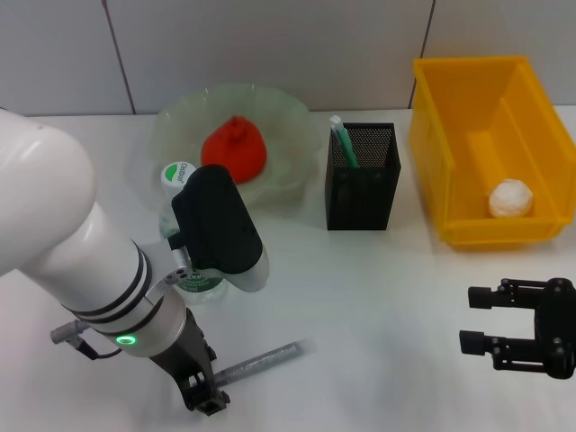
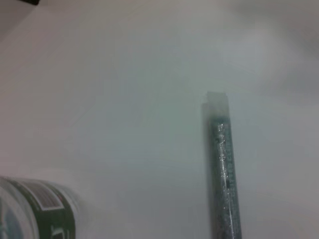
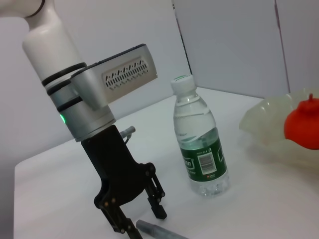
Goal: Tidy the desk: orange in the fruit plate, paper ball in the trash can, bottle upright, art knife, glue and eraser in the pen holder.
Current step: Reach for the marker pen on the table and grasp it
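Left gripper (image 1: 205, 393), jaws wide, lower left over glue (image 1: 261, 360); probably off-centre, so stick could roll on closing.

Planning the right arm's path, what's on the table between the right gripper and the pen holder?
Nothing: the head view shows bare white table between the right gripper and the pen holder.

My left arm (image 1: 63, 234) is big, round and white, with black rings and a silver wrist showing a small green light. A black box sits on it. Both my left gripper (image 3: 142, 219) and right gripper (image 1: 481, 326) are black.
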`<state>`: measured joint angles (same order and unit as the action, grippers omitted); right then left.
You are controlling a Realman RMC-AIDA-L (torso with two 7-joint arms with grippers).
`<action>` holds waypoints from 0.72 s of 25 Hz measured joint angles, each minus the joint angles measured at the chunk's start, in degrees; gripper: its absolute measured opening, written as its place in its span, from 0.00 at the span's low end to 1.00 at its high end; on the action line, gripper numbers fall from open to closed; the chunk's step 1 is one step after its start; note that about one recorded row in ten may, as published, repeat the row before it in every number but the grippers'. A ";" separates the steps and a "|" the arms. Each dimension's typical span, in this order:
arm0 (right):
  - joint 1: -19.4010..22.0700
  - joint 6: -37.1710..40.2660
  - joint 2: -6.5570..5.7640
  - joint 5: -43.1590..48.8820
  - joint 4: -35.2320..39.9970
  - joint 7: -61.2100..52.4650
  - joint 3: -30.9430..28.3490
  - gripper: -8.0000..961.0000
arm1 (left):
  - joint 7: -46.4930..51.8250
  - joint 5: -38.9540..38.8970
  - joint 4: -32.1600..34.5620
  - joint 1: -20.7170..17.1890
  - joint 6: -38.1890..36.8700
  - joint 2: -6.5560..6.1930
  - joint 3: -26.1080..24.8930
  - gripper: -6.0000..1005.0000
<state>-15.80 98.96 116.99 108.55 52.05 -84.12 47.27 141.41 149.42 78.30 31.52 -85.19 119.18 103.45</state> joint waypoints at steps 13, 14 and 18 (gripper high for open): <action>-0.66 -0.14 -0.12 -0.01 -1.75 0.01 -0.58 0.70 | 1.26 -0.19 0.38 -0.56 1.17 0.00 1.68 0.45; -0.66 -0.14 -0.12 -0.01 -1.75 0.01 -0.58 0.70 | 1.29 -0.09 0.79 -0.81 1.25 0.00 2.04 0.45; -0.65 -0.18 -0.11 -0.01 -2.38 0.06 -1.02 0.70 | 1.89 0.44 2.60 -1.73 1.89 -0.04 2.70 0.35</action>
<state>-16.46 98.78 116.88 108.54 49.68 -84.06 46.25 143.30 149.86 80.89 29.80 -83.30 119.14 106.15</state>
